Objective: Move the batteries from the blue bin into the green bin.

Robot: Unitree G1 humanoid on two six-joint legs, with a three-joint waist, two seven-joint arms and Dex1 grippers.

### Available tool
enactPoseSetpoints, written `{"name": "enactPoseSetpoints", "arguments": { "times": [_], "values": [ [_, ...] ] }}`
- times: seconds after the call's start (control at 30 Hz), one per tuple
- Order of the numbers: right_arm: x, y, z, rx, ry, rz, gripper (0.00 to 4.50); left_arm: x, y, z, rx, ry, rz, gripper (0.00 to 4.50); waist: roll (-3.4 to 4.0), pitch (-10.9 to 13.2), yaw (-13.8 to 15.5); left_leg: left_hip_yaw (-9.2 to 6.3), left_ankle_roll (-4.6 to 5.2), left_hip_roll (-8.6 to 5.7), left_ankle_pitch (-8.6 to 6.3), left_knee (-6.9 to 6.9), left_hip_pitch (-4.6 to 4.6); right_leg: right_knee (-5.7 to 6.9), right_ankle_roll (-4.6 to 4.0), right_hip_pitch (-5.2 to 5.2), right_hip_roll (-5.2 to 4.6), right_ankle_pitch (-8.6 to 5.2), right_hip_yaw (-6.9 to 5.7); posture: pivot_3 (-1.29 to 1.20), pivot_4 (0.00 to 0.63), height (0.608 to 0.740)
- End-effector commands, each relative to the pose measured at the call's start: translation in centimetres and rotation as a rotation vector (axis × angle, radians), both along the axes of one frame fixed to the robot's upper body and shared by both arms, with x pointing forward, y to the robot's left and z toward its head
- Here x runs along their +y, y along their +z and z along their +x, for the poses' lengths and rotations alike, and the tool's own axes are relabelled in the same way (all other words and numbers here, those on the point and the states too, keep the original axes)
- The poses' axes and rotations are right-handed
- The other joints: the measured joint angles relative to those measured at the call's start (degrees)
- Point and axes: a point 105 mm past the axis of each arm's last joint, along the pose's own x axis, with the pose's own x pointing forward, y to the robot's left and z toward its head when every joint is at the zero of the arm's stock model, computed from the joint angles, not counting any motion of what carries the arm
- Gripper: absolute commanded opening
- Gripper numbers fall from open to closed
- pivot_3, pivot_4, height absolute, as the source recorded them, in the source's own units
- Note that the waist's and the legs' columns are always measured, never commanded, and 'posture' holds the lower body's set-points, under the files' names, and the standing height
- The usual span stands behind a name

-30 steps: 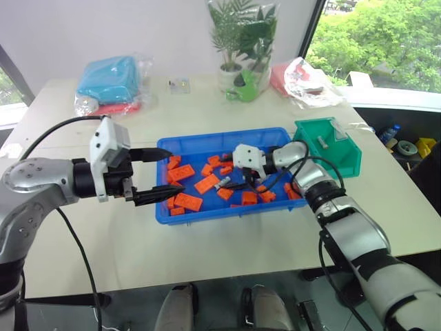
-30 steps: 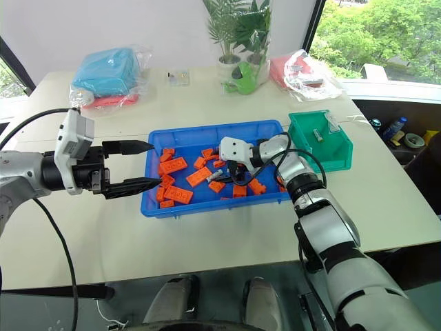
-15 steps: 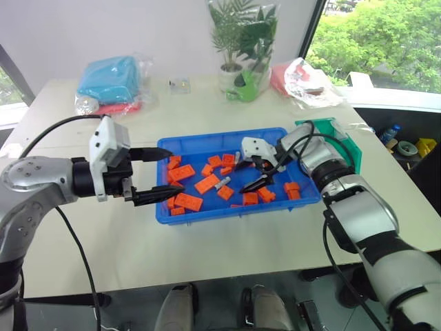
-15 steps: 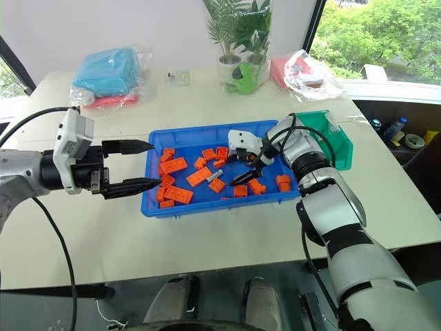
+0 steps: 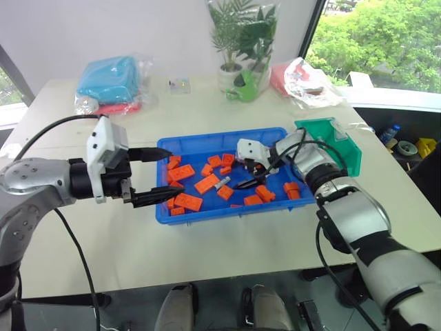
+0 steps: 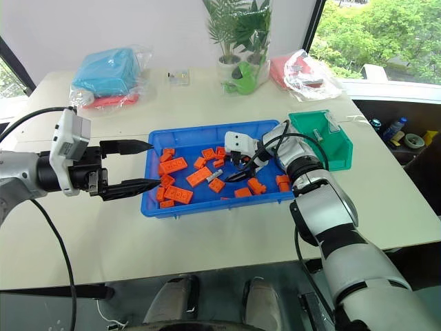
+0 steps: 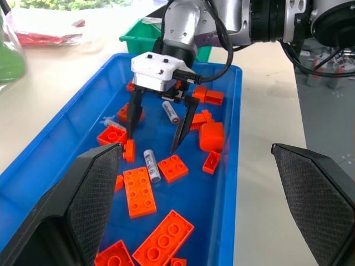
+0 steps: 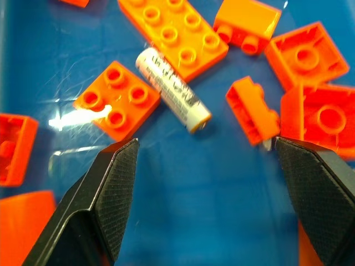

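- The right gripper (image 7: 157,119) hung over the middle of the blue bin (image 5: 200,214), its jaws spread wide, holding nothing and pointing down at the bin floor.
- One battery (image 8: 173,89) lay flat on the bin floor just ahead of the gap between those jaws, not between them, touching neither finger; one end lay against a long orange brick (image 8: 173,32).
- In the left wrist view, another battery (image 7: 170,111) lay between the two right fingers (image 7: 133,113), nearer their base; whether it was clear of them could not be told.
- The left gripper (image 5: 157,176) hovered at the bin's left edge, jaws wide apart and empty.
- The green bin (image 5: 335,146) sat on the table (image 5: 227,248) just beside the blue bin's right end, one battery (image 5: 321,143) lying inside it.
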Motion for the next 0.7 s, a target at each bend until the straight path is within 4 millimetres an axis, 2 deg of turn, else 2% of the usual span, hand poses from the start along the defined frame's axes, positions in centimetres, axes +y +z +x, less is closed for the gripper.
{"name": "enactPoseSetpoints", "arguments": {
  "times": [0.03,0.07,0.13,0.2,0.3,0.37,0.53,0.63,0.7],
  "values": [
    [1.2,0.5,-0.1,-0.016,0.030,0.047,3.99,0.0,1.2,-0.3,-0.047,-0.003,0.005,4.50,0.00,0.0,0.0,0.00,0.00,0.00,0.00,-0.01,0.00,0.01,0.00,0.01,0.00,0.00,0.00,0.00,0.150,0.661],
    [1.4,0.3,-0.3,-0.007,0.038,0.054,3.99,0.0,1.2,-0.3,-0.048,-0.004,0.005,4.50,0.01,0.0,0.0,0.00,0.00,0.00,0.00,-0.01,0.00,0.02,0.00,0.01,0.00,0.00,0.00,0.00,0.150,0.661],
    [1.6,-0.1,-0.6,0.006,0.053,0.057,3.47,0.0,1.2,-0.3,-0.049,-0.004,0.007,4.50,0.03,0.0,0.0,-0.01,0.00,0.00,0.00,-0.01,0.00,0.02,0.00,0.01,0.00,0.00,0.00,0.00,0.150,0.661],
    [1.7,-0.5,-0.9,0.016,0.061,0.053,2.61,0.0,1.2,-0.3,-0.050,-0.003,0.007,4.50,0.04,0.0,0.0,0.00,0.00,0.00,0.00,0.00,0.00,0.02,0.00,0.01,0.00,0.00,0.00,0.00,0.150,0.661],
    [1.6,-1.0,-1.1,0.029,0.066,0.047,0.98,0.0,1.2,-0.2,-0.053,-0.002,0.006,4.50,0.05,0.0,0.0,-0.02,0.00,-0.01,0.00,0.01,0.03,0.02,0.00,0.01,0.00,0.00,0.00,0.00,0.150,0.661],
    [1.5,-1.2,-1.3,0.039,0.067,0.052,0.09,0.0,1.3,-0.1,-0.056,-0.002,0.004,4.50,0.04,0.0,0.0,-0.02,0.00,0.00,0.00,0.01,0.03,0.03,0.00,0.01,0.01,0.00,0.00,0.00,0.150,0.661],
    [1.1,-0.4,-0.6,-0.013,0.033,0.070,0.05,-0.2,1.2,0.0,-0.057,-0.004,-0.001,4.50,0.03,0.0,0.0,-0.02,0.00,0.00,0.00,0.01,0.05,0.03,0.00,0.04,0.01,0.00,0.00,0.00,0.150,0.661],
    [0.8,2.5,0.1,-0.040,-0.016,0.172,0.05,-0.2,1.0,-0.1,-0.048,-0.004,-0.008,4.50,0.02,0.0,0.1,-0.02,0.00,-0.01,0.00,0.02,0.03,0.03,0.00,0.05,0.00,0.00,0.00,0.00,0.150,0.661],
    [-0.1,5.8,0.3,-0.063,-0.082,0.279,0.05,-0.2,0.8,-0.2,-0.036,-0.004,-0.010,4.50,0.01,0.0,0.2,-0.02,0.00,-0.01,0.00,0.05,0.02,0.03,0.00,0.10,-0.02,0.00,0.00,0.00,0.150,0.661]
  ]
}}
